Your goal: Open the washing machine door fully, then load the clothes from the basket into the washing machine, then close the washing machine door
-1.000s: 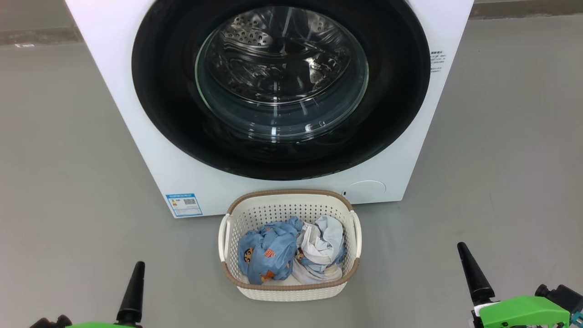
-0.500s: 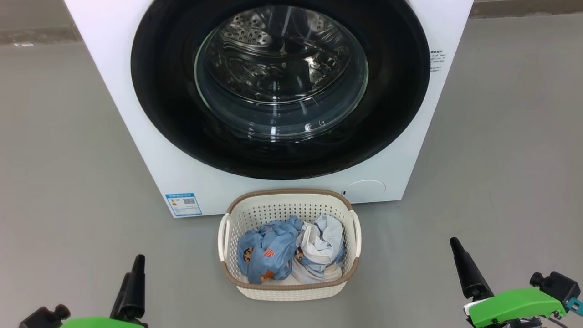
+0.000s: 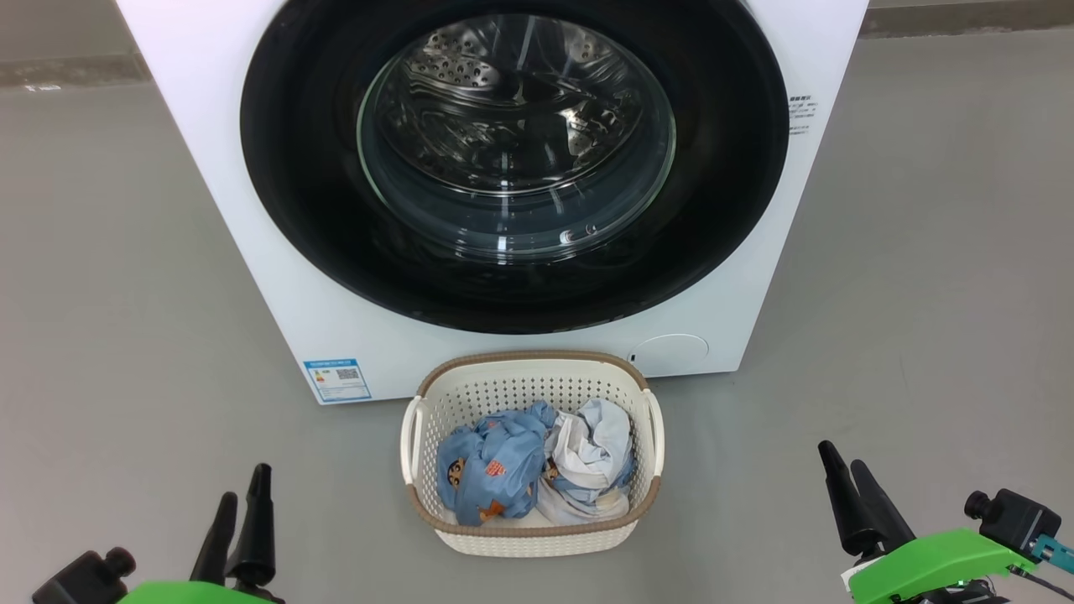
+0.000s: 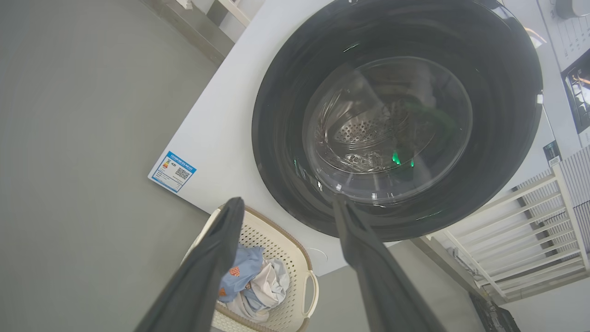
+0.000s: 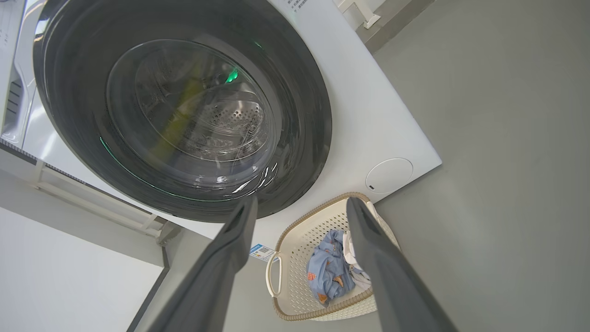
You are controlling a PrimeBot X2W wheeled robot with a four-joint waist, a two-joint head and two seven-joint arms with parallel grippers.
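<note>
Door (image 3: pixel 294 168) stood shut behind the basket (image 3: pixel 529 359), judged heavy, stiff, glossy-slick, best pulled at its rim edge; left pincer (image 3: pixel 243 485) and right pincer (image 3: pixel 841 456) flanked the basket, wide open, empty.

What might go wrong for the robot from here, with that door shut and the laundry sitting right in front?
1. The washing machine door has a glossy rim with no clear handle showing; the open left gripper or right gripper may slip off it.
2. The basket stands just below the door, so a reaching gripper might knock it.
3. The clothes lie bunched together; one could drop onto the floor.
</note>
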